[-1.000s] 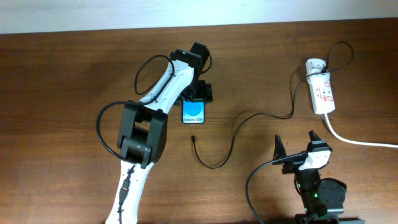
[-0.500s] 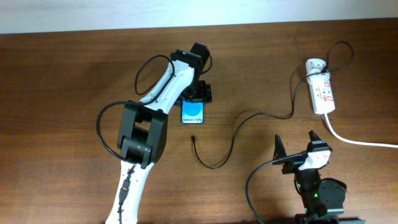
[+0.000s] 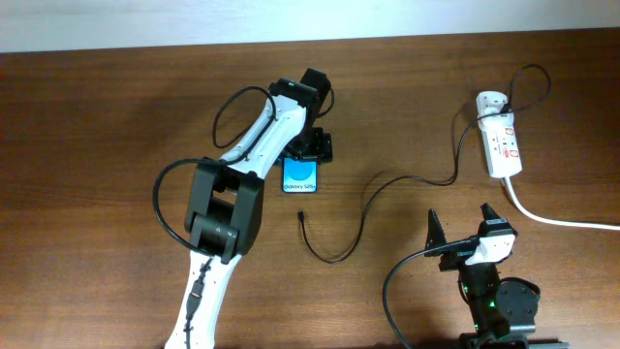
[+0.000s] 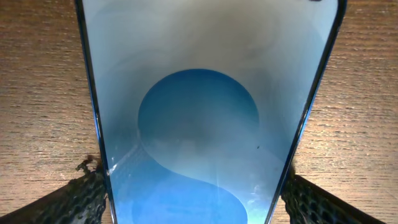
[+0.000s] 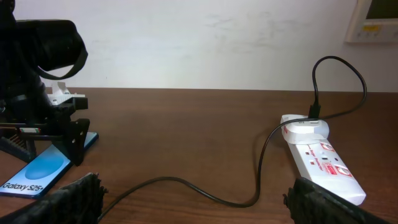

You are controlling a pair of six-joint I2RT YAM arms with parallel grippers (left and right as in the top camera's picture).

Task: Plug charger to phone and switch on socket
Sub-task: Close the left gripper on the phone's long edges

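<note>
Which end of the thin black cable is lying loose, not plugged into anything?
The small connector tip, lying unplugged just short of the phone. The other end, the white plug adapter, sits in the socket.

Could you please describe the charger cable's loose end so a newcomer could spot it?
Near the middle of the brown wooden table is a black-edged smartphone with a bright blue screen. Just below its bottom edge in the overhead view sits the small connector tip of the thin black cable. Unlike the cable's far end at the white oblong power strip, it is plugged into nothing.
</note>
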